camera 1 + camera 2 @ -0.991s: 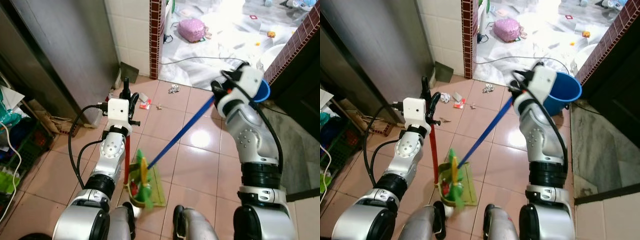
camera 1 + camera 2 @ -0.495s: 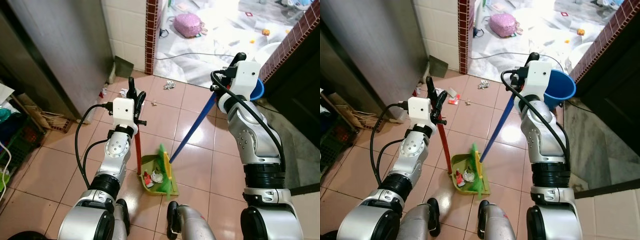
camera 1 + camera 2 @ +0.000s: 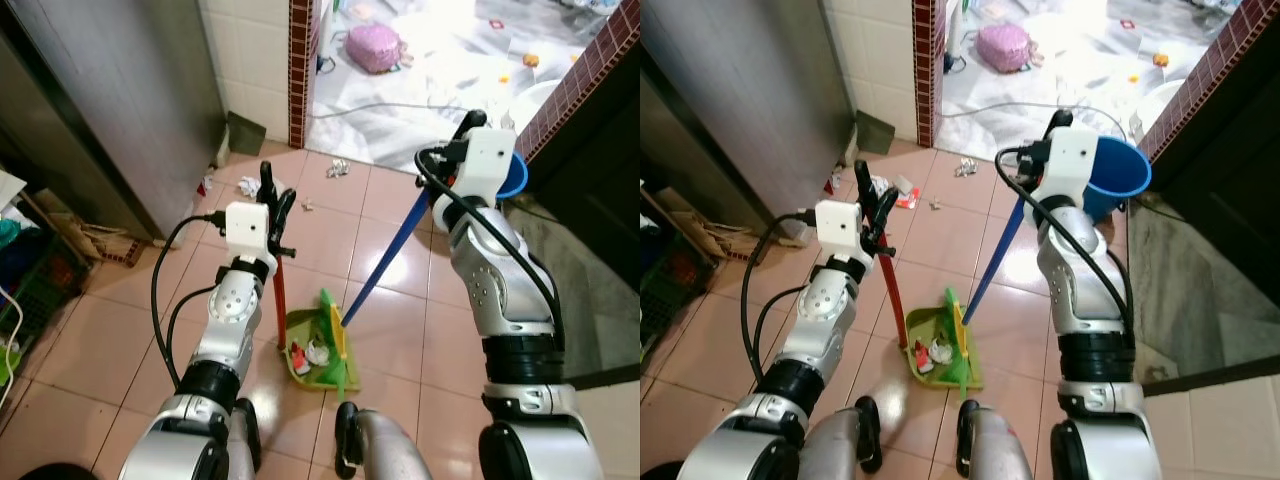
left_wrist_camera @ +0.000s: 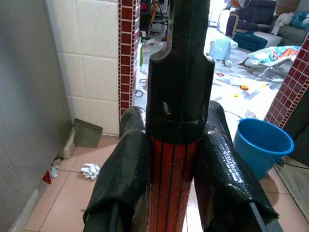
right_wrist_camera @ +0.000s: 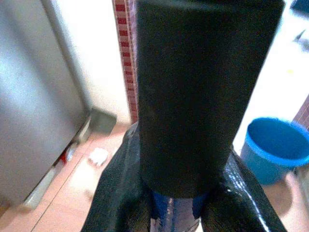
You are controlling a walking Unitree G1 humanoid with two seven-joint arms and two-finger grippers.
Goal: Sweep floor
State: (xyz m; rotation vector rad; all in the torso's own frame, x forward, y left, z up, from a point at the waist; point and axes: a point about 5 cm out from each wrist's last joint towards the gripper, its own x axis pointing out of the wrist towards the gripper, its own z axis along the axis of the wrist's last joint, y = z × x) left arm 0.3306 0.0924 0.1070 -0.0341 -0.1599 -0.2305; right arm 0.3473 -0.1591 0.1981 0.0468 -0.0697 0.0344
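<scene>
Dustpan (image 3: 322, 350), green, rests on the tiles near the robot's feet, with paper scraps (image 3: 308, 352) inside. Left gripper (image 3: 272, 205) is clamped on the red dustpan handle (image 3: 279, 300), held upright. Right gripper (image 3: 452, 170) is closed around the blue broom handle (image 3: 385, 263); the fingertips are hidden behind the wrist. Broom bristles (image 3: 333, 320) stand at the dustpan mouth. Loose litter (image 3: 338, 169) lies near the doorway.
</scene>
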